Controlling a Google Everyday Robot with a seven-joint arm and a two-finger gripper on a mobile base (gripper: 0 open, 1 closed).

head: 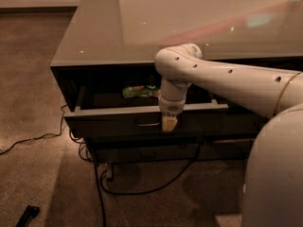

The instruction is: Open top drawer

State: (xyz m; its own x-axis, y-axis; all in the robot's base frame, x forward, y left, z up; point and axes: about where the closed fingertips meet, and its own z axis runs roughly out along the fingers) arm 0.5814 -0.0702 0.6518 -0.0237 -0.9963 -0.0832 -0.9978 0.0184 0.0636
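Observation:
The top drawer (pixel 113 122) is a wide dark drawer under the glossy counter top, and it stands pulled partly out. Its small metal bar pull (pixel 147 124) sits at the centre of its flat front. Inside it lies a green packet (pixel 139 91). My gripper (pixel 169 123) hangs straight down from the white arm (pixel 227 79). It sits in front of the drawer's front panel, just right of the pull, with its yellowish tip level with the pull. I cannot tell whether it touches the pull.
A matching lower drawer front (pixel 147 152) is shut beneath the top drawer. Black cables (pixel 102 183) run over the carpet below and to the left of the cabinet. A small black object (pixel 27 215) lies at the bottom left. My white base (pixel 274 174) fills the right.

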